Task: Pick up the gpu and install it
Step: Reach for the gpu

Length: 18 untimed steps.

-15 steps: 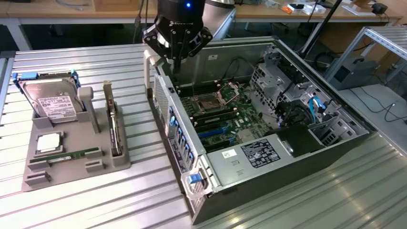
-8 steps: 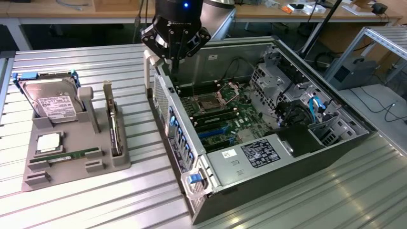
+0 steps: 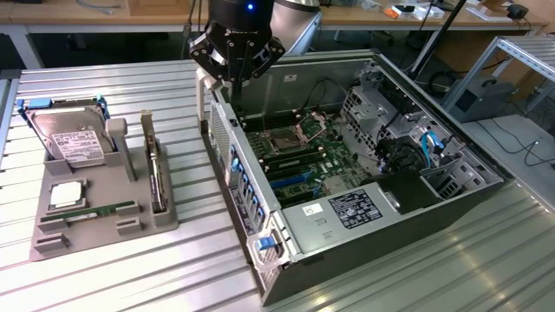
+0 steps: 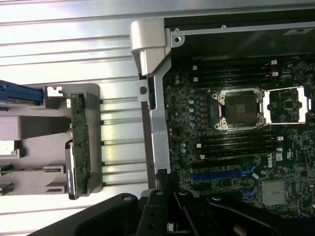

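Gripper (image 3: 233, 82): fingers clenched together and, as far as the view allows, grasping nothing; it hangs over the left wall of the computer case (image 3: 218, 133).
Gpu (image 3: 154, 177): standing on its long edge in a slot of the grey holder (image 3: 104, 226), silver bracket end up, well apart from the gripper.
Holder: on the ribbed metal table (image 3: 130, 279), just beside the case; the hard drive (image 3: 74, 140) stands in its far end.
Case: lying open, motherboard (image 3: 305, 156) exposed.
Wrist view: gripper (image 4: 172, 219) above the case's edge, gpu (image 4: 78, 147) off to the side.
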Each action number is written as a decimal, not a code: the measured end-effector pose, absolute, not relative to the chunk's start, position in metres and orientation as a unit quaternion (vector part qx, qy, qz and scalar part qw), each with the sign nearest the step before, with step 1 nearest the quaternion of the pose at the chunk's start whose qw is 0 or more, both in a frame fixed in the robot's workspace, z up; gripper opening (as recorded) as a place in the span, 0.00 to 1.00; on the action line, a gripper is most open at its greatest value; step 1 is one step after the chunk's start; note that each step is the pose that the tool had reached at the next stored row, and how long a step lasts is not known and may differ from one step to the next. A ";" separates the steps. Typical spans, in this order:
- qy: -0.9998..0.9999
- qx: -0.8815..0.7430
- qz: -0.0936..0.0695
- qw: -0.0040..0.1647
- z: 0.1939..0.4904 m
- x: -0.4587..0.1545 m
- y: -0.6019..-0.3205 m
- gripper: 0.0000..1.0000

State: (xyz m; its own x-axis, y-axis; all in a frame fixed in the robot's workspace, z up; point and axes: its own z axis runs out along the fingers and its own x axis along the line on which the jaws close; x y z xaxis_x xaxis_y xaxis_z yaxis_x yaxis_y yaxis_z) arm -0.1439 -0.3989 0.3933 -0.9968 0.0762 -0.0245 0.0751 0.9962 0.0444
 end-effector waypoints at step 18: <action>0.999 0.038 0.022 0.013 0.393 -0.150 -0.399 0.10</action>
State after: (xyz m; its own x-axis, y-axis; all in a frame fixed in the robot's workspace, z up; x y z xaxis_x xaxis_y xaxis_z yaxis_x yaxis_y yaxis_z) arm -0.1502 -0.3989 0.3933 -0.9968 0.0762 -0.0245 0.0751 0.9962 0.0444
